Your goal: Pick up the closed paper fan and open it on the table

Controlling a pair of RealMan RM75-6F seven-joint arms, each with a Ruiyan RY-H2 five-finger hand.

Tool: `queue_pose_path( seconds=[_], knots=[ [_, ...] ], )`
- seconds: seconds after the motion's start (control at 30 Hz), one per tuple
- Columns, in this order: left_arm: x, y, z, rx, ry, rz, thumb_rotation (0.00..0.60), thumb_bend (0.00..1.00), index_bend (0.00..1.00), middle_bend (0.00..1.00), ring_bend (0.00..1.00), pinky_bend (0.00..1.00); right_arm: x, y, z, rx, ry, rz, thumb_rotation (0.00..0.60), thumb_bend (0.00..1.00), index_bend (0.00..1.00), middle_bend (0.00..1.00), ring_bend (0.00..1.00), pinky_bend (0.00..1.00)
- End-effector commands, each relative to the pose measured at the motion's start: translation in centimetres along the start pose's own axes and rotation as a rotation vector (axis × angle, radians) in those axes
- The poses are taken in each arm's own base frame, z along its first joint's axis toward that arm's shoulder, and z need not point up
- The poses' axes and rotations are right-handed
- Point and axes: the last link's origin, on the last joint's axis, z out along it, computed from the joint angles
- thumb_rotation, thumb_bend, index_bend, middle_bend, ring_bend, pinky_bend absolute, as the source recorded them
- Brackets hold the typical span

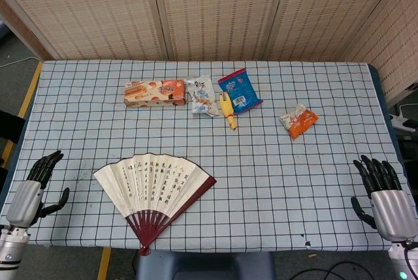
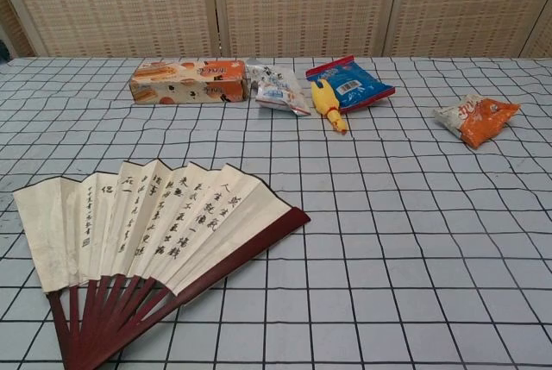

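The paper fan [image 1: 151, 186] lies spread open on the checked tablecloth near the front edge, cream leaf with black script and dark red ribs; it fills the lower left of the chest view [image 2: 147, 241]. My left hand [image 1: 30, 192] is at the table's front left corner, fingers apart, holding nothing, well left of the fan. My right hand [image 1: 385, 198] is at the front right corner, fingers spread and empty, far from the fan. Neither hand shows in the chest view.
Along the back of the table lie an orange snack box [image 1: 155, 92], a white packet [image 1: 202, 95], a yellow rubber chicken [image 1: 228, 110] and a blue packet [image 1: 240, 89]. An orange packet [image 1: 299, 121] lies to the right. Woven screens stand behind.
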Motion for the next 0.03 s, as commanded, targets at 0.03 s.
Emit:
queue_pose_path(
  seconds=[0.03],
  knots=[
    [1.28,0.99,-3.51,0.052,-0.034,0.406,0.6,0.47,0.0,0.0,0.0,0.03,-0.28,0.48,0.11,-0.008,-0.012,-0.014,0.6,0.32,0.0,0.0,0.0,0.0]
  ],
)
